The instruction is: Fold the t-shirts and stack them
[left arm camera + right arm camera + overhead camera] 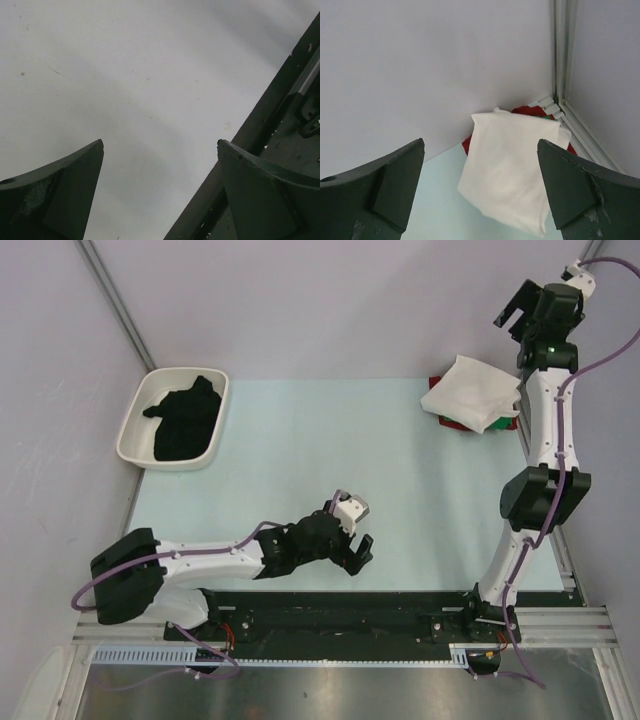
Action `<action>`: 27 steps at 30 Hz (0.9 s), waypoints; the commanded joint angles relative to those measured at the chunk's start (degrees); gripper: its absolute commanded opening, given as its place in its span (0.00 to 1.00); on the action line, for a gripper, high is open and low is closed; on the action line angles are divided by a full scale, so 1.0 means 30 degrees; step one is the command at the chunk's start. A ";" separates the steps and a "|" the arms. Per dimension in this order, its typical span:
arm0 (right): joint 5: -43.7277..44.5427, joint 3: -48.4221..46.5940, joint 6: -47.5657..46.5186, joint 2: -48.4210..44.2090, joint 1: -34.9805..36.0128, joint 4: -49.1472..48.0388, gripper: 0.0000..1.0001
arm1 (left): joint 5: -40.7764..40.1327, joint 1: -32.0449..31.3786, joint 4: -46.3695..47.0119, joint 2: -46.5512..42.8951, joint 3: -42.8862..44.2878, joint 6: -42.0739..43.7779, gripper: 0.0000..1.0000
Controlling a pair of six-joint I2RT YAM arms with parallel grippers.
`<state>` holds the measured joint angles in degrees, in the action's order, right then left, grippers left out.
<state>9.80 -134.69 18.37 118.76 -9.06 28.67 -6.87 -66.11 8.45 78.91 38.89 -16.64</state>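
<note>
A folded white t-shirt (pixel 472 392) lies on top of a stack at the back right corner of the pale mat. A red t-shirt (pixel 437 383) pokes out beneath it. In the right wrist view the white t-shirt (pixel 512 170) covers the red t-shirt (pixel 525 111), and a sliver of green t-shirt (pixel 546 118) shows. My right gripper (pixel 512 325) hangs open above and behind the stack, nothing between its fingers (pixel 480 144). A crumpled black t-shirt (pixel 185 420) lies in the white tray (pixel 135 435). My left gripper (pixel 362 530) is open and empty over bare mat (pixel 160 143) near the front.
The white tray sits at the back left of the mat (pixel 320 460). Grey walls close in the back and sides, with a metal corner rail (pixel 562 60) beside the stack. The dark front rail (pixel 260 125) runs just in front of my left gripper.
</note>
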 commanded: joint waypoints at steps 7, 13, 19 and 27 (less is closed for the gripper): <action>0.2262 0.8114 -0.1725 -0.5795 0.2749 -0.0528 1.00 | -0.1982 -0.0113 -0.2575 -0.3101 0.1856 -0.0956 1.00; 0.2831 1.5003 -0.1088 -1.0691 0.5714 -0.3257 1.00 | -0.2835 0.0382 -0.3986 -0.2868 0.4055 -0.0780 1.00; 0.3437 1.6653 0.0495 -1.2045 0.8811 -0.0007 1.00 | -0.2423 0.2314 -0.5038 -0.3277 0.4935 -0.2097 1.00; 0.7978 1.9638 0.1289 -1.4183 1.4381 0.0991 1.00 | -0.5004 0.4921 -0.6268 -0.5851 0.4554 -0.3472 1.00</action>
<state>25.23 -79.40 20.64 79.40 26.72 29.50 -17.06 -55.02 -7.88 66.89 51.44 -22.55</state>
